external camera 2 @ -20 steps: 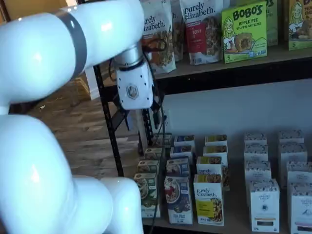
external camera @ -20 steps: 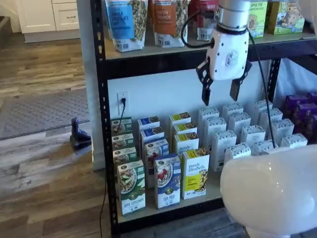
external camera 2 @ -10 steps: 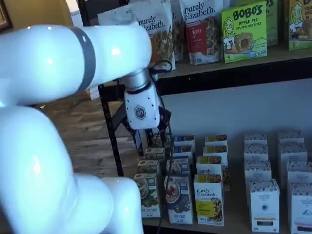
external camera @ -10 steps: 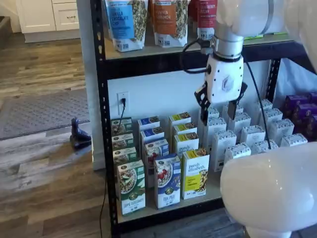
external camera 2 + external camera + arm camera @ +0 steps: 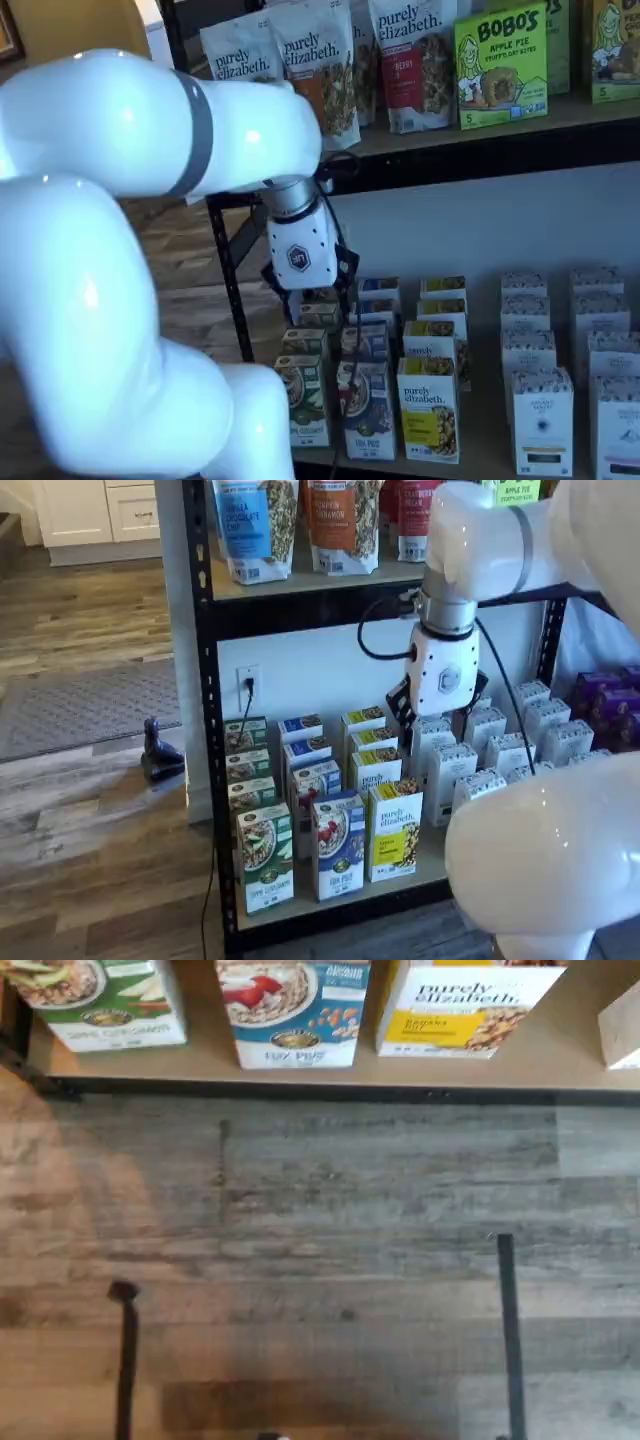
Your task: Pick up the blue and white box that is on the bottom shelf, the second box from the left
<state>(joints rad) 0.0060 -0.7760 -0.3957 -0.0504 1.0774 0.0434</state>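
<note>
The blue and white box [image 5: 338,845] stands upright at the front of the bottom shelf [image 5: 432,857], between a green-and-white carton [image 5: 265,858] and a yellow carton [image 5: 395,830]. In both shelf views my gripper [image 5: 438,716] hangs in front of the rack, higher than the box, fingers down and apart, so it is open and holds nothing. The other shelf view shows the gripper [image 5: 312,292] above the box [image 5: 365,410]. The wrist view shows the lower part of the box [image 5: 293,1010] on the shelf board [image 5: 470,1065].
Rows of white boxes [image 5: 480,750] fill the shelf's right part, with purple boxes [image 5: 610,705] beyond. Pouches [image 5: 340,520] stand on the higher board. A cable hangs from a wall socket [image 5: 247,685]. My white arm [image 5: 540,860] fills the foreground. Wooden floor [image 5: 320,1260] lies before the rack.
The gripper has come down from the level of the higher board to just above the boxes' tops, still open. The boxes have not moved.
</note>
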